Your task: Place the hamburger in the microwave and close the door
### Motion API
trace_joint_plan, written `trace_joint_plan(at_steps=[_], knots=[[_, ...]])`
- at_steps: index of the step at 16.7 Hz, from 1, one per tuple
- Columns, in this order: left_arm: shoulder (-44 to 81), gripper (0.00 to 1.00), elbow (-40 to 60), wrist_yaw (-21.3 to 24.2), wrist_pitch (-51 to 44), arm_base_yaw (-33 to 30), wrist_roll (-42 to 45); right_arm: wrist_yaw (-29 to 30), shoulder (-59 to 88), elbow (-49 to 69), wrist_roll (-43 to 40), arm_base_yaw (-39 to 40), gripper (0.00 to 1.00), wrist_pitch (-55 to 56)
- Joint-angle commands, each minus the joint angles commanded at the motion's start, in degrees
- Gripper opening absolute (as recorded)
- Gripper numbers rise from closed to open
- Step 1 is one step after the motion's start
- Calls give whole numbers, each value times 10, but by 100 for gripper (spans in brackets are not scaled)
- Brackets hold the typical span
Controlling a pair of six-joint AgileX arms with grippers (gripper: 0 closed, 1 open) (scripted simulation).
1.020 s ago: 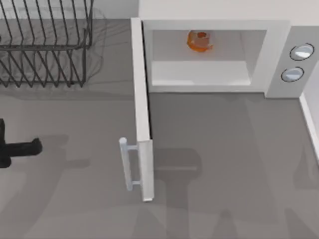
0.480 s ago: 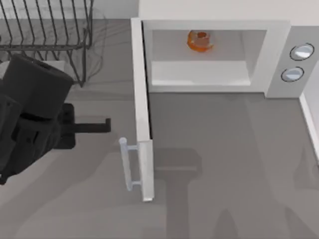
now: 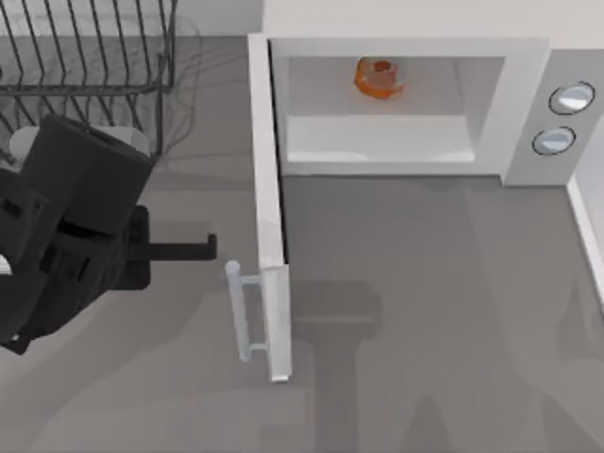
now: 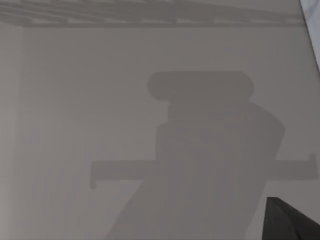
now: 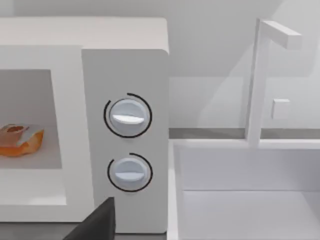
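Note:
The hamburger (image 3: 378, 77) lies inside the microwave (image 3: 524, 66), at the back of the pale cavity, and in the right wrist view the hamburger (image 5: 20, 140) rests on the cavity floor. The door (image 3: 269, 208) stands wide open, swung out toward the table's front, with its silver bar handle (image 3: 241, 311) on the left face. My left gripper (image 3: 209, 248) reaches in from the left with its tip just short of the door, a little behind the handle. One dark fingertip (image 4: 290, 222) edges the left wrist view. A dark part of my right gripper (image 5: 95, 222) sits below the microwave's knobs (image 5: 127, 116).
A black wire dish rack (image 3: 85, 85) stands at the back left, close behind my left arm. A white basin (image 5: 240, 190) with a tall white faucet (image 5: 260, 80) adjoins the microwave's right side. Bare grey table lies in front of the microwave.
My left arm has swung in from the table's left edge toward the door, its gripper tip now close to the door's left face. Hamburger and door have not moved.

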Motion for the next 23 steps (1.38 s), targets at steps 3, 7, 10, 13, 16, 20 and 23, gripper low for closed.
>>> trace_joint_plan(at_steps=[3, 7, 10, 13, 16, 20, 23], knots=[[22, 0, -49, 0, 68, 0, 1, 0, 0, 0, 0, 0, 100, 0], [49, 0, -121, 0, 201, 0, 2, 0, 0, 0, 0, 0, 100, 0], [72, 0, -164, 1, 251, 1, 3, 0, 0, 0, 0, 0, 100, 0], [76, 0, -168, 1, 256, 1, 3, 0, 0, 0, 0, 0, 100, 0], [75, 0, -165, -1, 253, -2, 2, 0, 0, 0, 0, 0, 100, 0], [136, 0, -109, -39, 231, -60, -54, 0, 0, 0, 0, 0, 100, 0], [209, 0, -51, -66, 215, -125, -110, 0, 0, 0, 0, 0, 100, 0]])
